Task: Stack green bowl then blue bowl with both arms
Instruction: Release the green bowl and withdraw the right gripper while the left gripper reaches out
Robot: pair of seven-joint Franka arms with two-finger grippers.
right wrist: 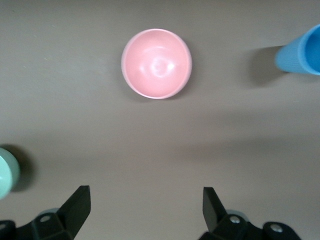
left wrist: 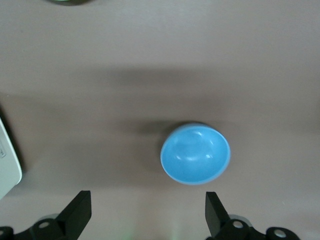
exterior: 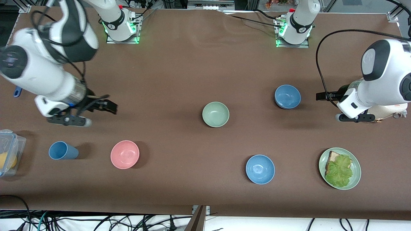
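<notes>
Brown cloth is stretched over the whole tabletop (exterior: 179, 67), and everything is spread out on it pretty loosely. The green bowl (exterior: 215, 114) is sat upright near the middle, nothing in it and nothing touching it. The blue bowl (exterior: 287, 96), the greyish one, is found well apart from it toward the left arm's end of the tabletop and a bit farther from the front camera. A brighter sky-blue bowl (exterior: 260, 169) is placed nearer the front camera, roughly between the two in line, and it's not seen in the left wrist view (left wrist: 195, 153).

The left hand (exterior: 324, 95) is held up toward the left arm's end, just beside the blue bowl but clear of it. Its fingers (left wrist: 75, 212) are spread wide apart with nothing between them. The right hand (exterior: 107, 106) is hung over bare cloth toward the right arm's end, and its fingers (right wrist: 75, 206) are likewise spread wide and empty.

A pink bowl (exterior: 125, 154) is set nearer the front camera than the right hand, with a blue cup (exterior: 63, 150) stood upright beside it. A clear plastic container (exterior: 9, 150) with something yellow inside is parked at the table edge by the cup. At the left arm's end, a green plate (exterior: 355, 179) is loaded with bread and a lettuce leaf.
</notes>
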